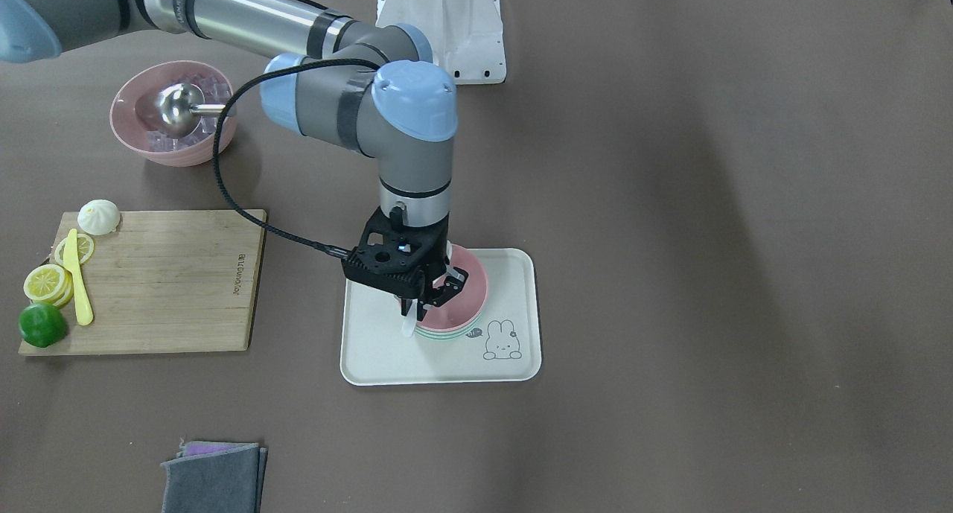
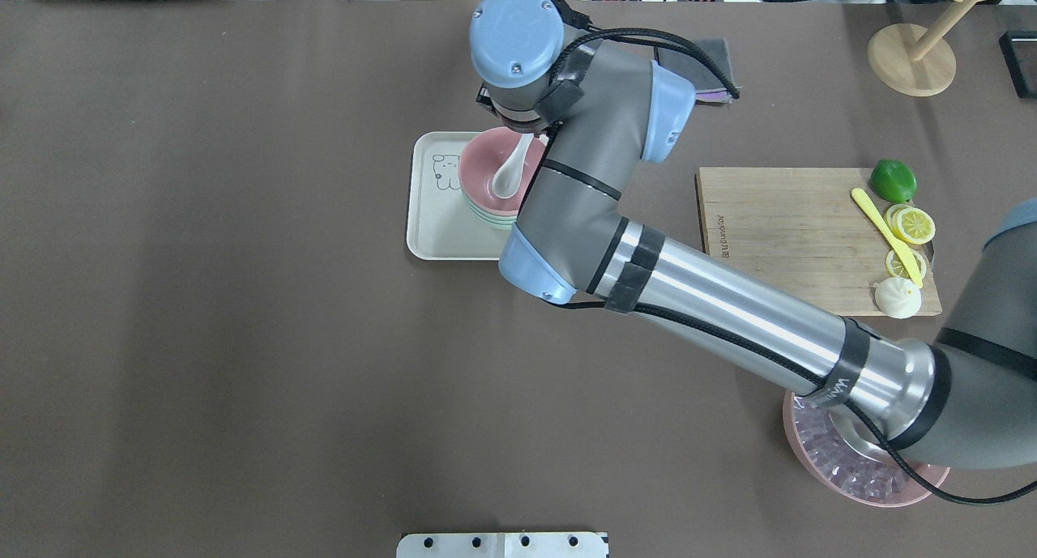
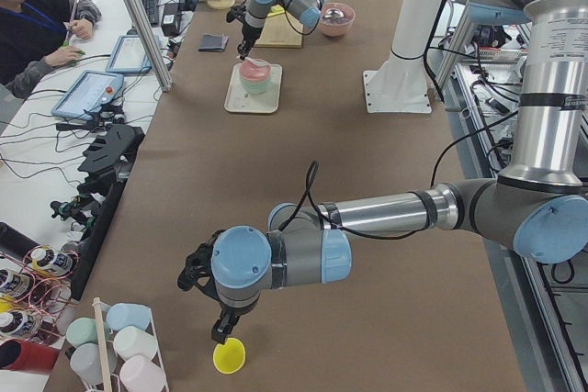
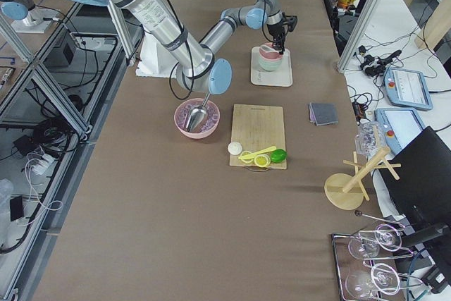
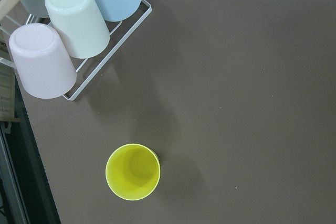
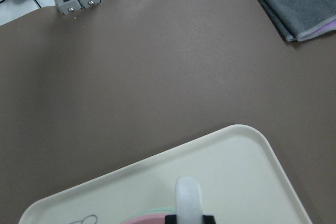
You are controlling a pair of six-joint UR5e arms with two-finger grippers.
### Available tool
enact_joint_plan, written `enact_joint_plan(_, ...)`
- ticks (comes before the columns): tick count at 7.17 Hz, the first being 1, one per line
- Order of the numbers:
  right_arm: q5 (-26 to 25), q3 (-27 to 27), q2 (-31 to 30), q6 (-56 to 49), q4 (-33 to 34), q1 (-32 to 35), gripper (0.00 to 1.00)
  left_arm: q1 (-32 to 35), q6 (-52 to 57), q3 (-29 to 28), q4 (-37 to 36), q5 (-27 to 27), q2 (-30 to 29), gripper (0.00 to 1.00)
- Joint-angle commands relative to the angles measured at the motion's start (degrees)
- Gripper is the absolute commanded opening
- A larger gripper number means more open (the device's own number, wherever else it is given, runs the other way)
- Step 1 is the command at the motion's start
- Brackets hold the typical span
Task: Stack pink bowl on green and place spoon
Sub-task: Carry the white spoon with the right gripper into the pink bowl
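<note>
On the brown table (image 1: pixel 670 200), the right gripper (image 1: pixel 428 301) pinches the spoon (image 2: pixel 505 187) by its handle; the scoop hangs in the air over the stacked pink bowl (image 2: pixel 478 169).

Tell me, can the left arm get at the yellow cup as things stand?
Probably yes: the left gripper hangs high above the yellow cup, and nothing stands between them.

**Bystanding clutter**

Left of frame, a cutting board (image 1: pixel 171 282) bears lime (image 1: pixel 42 324), lemon slices (image 1: pixel 46 282), yellow knife (image 1: pixel 77 286) and bun (image 1: pixel 99 217) along its left edge. Upper left, an ice bowl (image 1: pixel 179 155) holds a scoop (image 1: pixel 177 109). Grey cloths (image 1: pixel 214 477) lie bottom left.
</note>
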State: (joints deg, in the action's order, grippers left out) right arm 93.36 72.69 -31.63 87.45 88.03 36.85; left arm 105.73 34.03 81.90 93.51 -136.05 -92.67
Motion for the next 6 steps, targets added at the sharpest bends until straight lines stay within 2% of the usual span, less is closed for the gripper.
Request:
enact_joint_plan(1, -1.3, -2.6, 2.2, 3.3, 2.0, -1.5, 0.00, 0.0, 0.1, -0.1, 0.0, 0.0, 0.2, 0.98)
enact_joint_plan(3, -1.4, -2.6, 2.2, 3.4, 2.3, -1.8, 0.00, 0.0, 0.1, -0.2, 0.0, 0.0, 0.2, 0.98)
enact_joint_plan(5, -4.1, -2.6, 1.7, 3.3, 2.4, -2.0, 0.03, 0.0, 0.0, -0.2, 0.0, 0.0, 0.2, 0.98)
enact_joint_plan(6, -4.7, -2.6, 1.3, 3.0, 2.4, -2.0, 0.80, 0.0, 0.1, -0.1, 0.0, 0.0, 0.2, 0.98)
